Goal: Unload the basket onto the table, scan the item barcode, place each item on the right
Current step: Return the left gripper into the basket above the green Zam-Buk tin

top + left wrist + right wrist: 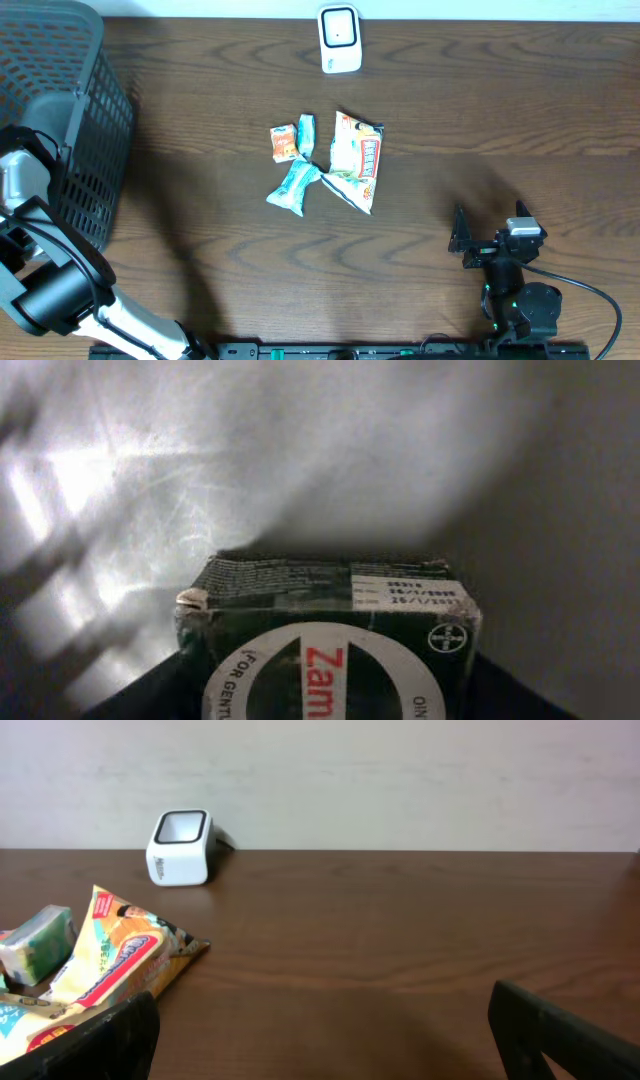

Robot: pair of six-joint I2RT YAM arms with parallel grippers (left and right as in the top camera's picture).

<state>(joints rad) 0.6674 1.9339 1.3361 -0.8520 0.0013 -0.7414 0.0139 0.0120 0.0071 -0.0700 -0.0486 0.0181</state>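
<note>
**Item:** dark green "Zam" carton [325, 640], one corner scuffed.
**Location:** apparently inside the mesh basket [60, 120], flanked by the left gripper [325, 698]; whether the jaws pinch it cannot be told.
**Handling:** judged light, stiff and crushable; to be held across the flat side walls.
**Also noted:** right gripper [320, 1040] spread wide and empty; barcode scanner [339, 38] well apart.

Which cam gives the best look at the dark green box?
Left wrist: the dark green box fills the lower frame, close up, with its printed label and date panel partly legible. Overhead shows the basket but no box. Right wrist does not show it either.
</note>
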